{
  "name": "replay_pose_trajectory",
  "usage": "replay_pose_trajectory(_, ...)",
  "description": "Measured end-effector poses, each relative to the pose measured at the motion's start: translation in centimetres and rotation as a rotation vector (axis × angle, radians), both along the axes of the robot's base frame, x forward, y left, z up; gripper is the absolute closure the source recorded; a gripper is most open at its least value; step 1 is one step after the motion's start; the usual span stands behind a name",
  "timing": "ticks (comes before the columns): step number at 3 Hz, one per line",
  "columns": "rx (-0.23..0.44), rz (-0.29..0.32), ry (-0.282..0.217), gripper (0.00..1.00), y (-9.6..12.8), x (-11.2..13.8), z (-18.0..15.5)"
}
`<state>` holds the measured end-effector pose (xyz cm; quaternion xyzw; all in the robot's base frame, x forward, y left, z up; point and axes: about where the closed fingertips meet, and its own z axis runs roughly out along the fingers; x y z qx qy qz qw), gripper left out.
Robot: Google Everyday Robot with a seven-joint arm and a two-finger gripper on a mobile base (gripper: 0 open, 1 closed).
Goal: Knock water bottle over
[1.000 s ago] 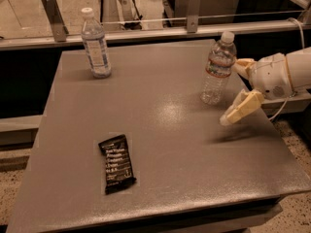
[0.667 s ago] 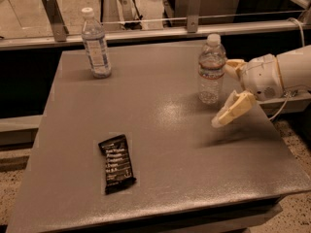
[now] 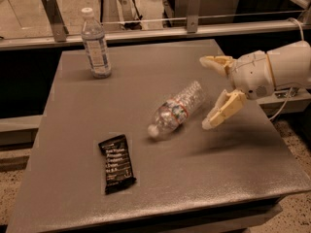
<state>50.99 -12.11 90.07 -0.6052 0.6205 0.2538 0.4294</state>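
The water bottle [image 3: 177, 110], clear ribbed plastic with a white cap and a red-and-white label band, lies on its side near the middle of the grey table [image 3: 194, 188], cap pointing to the front left. My gripper [image 3: 208, 92] is just right of the bottle's base, open and empty, one finger [image 3: 216, 62] at the back and one finger [image 3: 222, 111] at the front. It is close to the bottle without holding it.
A smoother bottle [image 3: 95, 44] with a tall white-blue label stands upright at the table's back left. A black snack bar wrapper [image 3: 116, 163] lies flat at the front left. A metal rail [image 3: 146, 33] runs behind the table.
The water bottle stood upright at the back right; now it has tipped over toward the front left and lies on the table. My gripper has pushed leftward.
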Motion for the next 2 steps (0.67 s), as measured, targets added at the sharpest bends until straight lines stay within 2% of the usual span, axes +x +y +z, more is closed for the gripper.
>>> replay_pose_trajectory(1, -0.001, 0.003, 0.0, 0.0, 0.1, 0.0, 0.0)
replay_pose_trajectory(2, -0.02, 0.003, -0.015, 0.0, -1.7, 0.7, 0.3)
